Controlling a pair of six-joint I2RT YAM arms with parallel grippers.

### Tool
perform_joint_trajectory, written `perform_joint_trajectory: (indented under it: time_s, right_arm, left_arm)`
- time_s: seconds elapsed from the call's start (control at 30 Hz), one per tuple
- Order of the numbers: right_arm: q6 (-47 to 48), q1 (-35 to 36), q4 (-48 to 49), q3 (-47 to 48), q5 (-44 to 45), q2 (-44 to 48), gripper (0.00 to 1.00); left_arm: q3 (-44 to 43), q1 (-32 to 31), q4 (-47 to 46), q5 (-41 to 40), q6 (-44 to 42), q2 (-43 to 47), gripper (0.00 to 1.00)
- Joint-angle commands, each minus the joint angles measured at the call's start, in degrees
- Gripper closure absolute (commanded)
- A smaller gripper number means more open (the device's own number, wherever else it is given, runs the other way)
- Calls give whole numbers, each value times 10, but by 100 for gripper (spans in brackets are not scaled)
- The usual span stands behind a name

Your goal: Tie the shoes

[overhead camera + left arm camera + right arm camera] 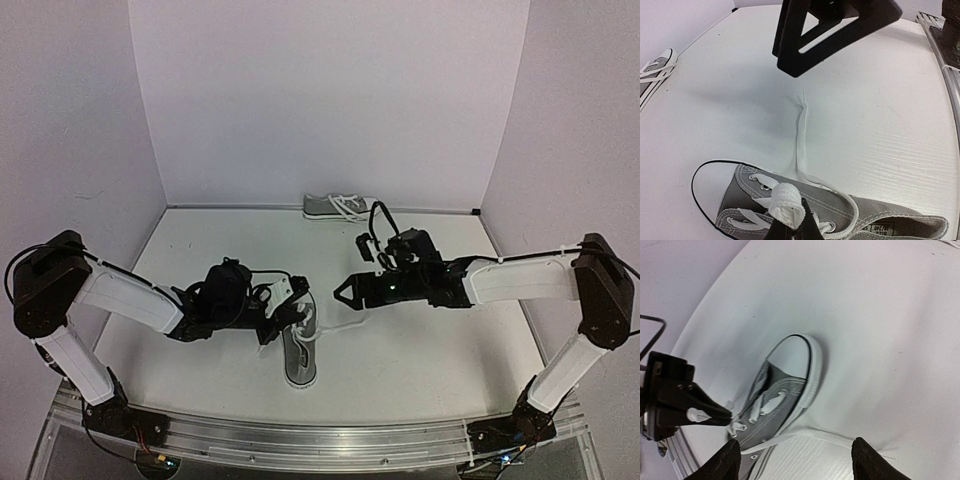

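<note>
White surface [430, 340]: near shoe [299, 360] at front centre, far shoe [335, 207] against the back wall. The left wrist view shows clearly the left pincer [791, 229] clamped on a folded lace [785, 205]; the right pincer [797, 460] gapes open.

White table [420, 350] (metal rail [320, 441] nearside)

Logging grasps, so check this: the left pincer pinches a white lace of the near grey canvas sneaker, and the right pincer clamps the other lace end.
No: the right wrist view shows the right pincer open; the other white lace end lies on the table below it. The left pincer does pinch a white lace of the near grey canvas sneaker.
</note>
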State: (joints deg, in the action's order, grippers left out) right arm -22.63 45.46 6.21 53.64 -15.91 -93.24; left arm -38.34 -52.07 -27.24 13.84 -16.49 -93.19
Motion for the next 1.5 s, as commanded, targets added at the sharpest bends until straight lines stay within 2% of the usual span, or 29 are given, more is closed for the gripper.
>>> perform_joint_trajectory:
  time_s: [0.0, 0.33, 0.47, 0.57, 0.7, 0.73, 0.87, 1.07, 1.23, 1.43, 1.47]
  right_arm:
    - [-43, 3, -80, 1, 92, -33, 27]
    - [-66, 2, -77, 19, 134, -123, 28]
    - [-57, 2, -72, 42, 128, -152, 38]
    - [-47, 3, -70, 62, 115, -172, 57]
    - [-30, 2, -70, 91, 94, -180, 95]
    - [-26, 2, -69, 97, 93, -175, 99]
    - [-1, 2, -57, 130, 86, -142, 100]
    - [41, 2, -51, 240, 77, -120, 100]
    - [61, 7, -44, 330, -1, -155, 100]
    - [68, 47, -37, 407, -72, -222, 100]
    - [65, 50, -37, 416, -86, -232, 97]
  left_arm:
    - [1, -1, -39, 11, 0, -5, 100]
    - [-3, -3, -32, 12, -11, -4, 100]
    - [-5, -4, -35, 13, -12, -7, 100]
    - [-5, -5, -38, 13, -13, -7, 100]
    - [1, -6, -47, 15, -19, -5, 100]
    - [4, -6, -52, 16, -20, -4, 100]
    - [19, -6, -83, 24, -22, -3, 100]
    - [23, -10, -87, 43, -47, -14, 100]
    - [28, -18, -86, 38, -72, -11, 100]
    - [35, -23, -87, 30, -89, -5, 100]
    - [35, -24, -85, 30, -91, -4, 100]
